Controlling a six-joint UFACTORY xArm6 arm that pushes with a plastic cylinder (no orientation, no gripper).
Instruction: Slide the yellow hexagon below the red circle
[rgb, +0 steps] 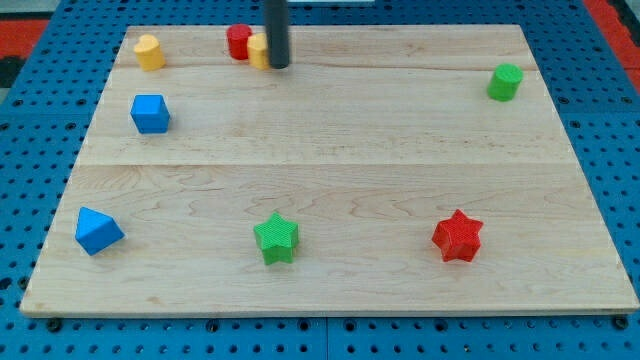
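Note:
The red circle (238, 42) stands near the board's top edge, left of centre. A yellow block (258, 50) touches its right side; my rod hides only its right edge, and it looks like a hexagon. My tip (278, 66) rests on the board right against that yellow block's right side. A second yellow block (149, 52), with a rounded, heart-like top, sits further left near the top left corner.
A blue cube (150, 114) is at the left, a blue wedge-like block (97, 231) at the bottom left. A green star (276, 238) and a red star (458, 237) sit near the bottom. A green cylinder-like block (505, 82) is at the top right. The wooden board (400, 150) lies on a blue pegboard.

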